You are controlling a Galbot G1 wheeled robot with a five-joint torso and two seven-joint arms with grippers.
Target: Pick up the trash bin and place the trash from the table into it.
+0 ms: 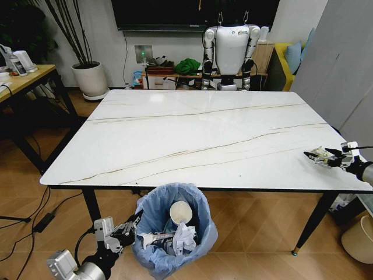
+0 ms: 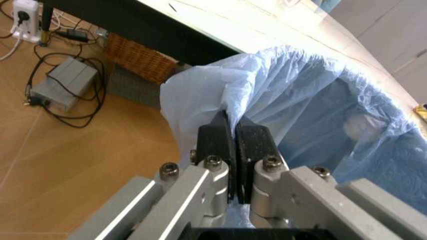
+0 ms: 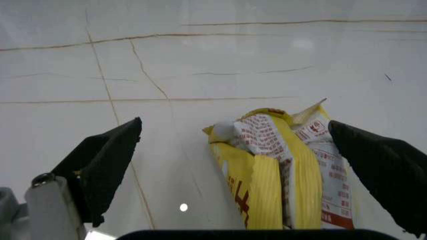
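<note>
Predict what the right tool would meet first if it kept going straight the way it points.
Most likely the crumpled yellow-and-white printed wrapper on the white marble-look table: the right tool is open around it, fingers on either side, though depth is unclear.

Bright, even indoor light; soft glare on the table [image 1: 198, 134] top. Left wrist view washes out toward the far tabletop. Right wrist view slightly soft, fingertips blurred.

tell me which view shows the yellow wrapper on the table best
The right wrist view: the crumpled yellow wrapper lies on the table between the open fingers of the right gripper, its red print visible. The head view shows it as a small scrap near the table's right edge. The left wrist view catches a yellow speck that may be it.
</note>
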